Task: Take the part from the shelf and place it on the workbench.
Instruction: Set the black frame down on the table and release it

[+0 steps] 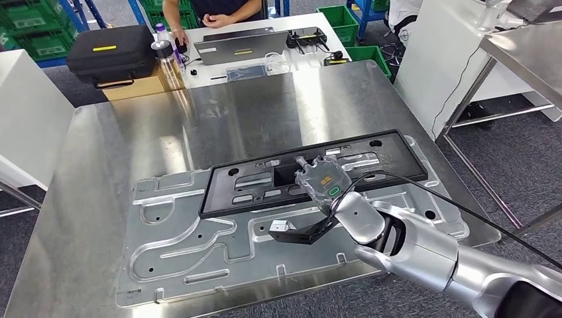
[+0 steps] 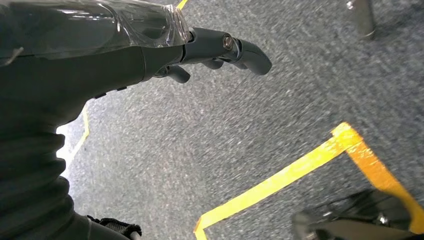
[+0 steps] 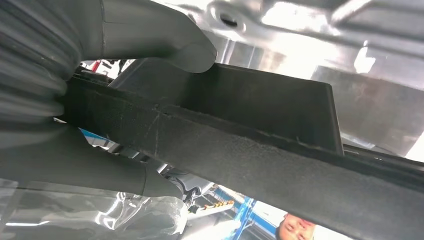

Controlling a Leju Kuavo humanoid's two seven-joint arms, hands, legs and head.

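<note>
At the far left of the head view we see a white cabinet side (image 1: 26,119), and behind the workbench (image 1: 99,199) a black carrying case (image 1: 111,52) on a cardboard box (image 1: 136,86), with a clear bottle (image 1: 166,63) just beside them. Further back a person's hands (image 1: 215,20) rest at a white table that carries a laptop (image 1: 238,46) and some cables. On the steel workbench lies a stamped metal panel (image 1: 185,245), and above it we find the part (image 1: 265,185), a long flat black plastic frame, held in the air over the panel's upper half and reaching toward the bench's right side. Our right hand (image 1: 325,182) sits over the frame's middle; in the right wrist view the grey thumb (image 3: 165,45) lies on one side of the part's black edge (image 3: 250,160) and a finger on the other, so we read it as grasping the part. A black bracket (image 1: 295,232) juts from the wrist above the panel. To the right stand green crates (image 1: 341,23) and a metal rack leg (image 1: 464,99). Our left hand (image 2: 200,47) hangs over grey carpet (image 2: 225,140) with yellow floor tape (image 2: 300,170), its fingers loosely curled around nothing, neither clenched nor fully spread.
</note>
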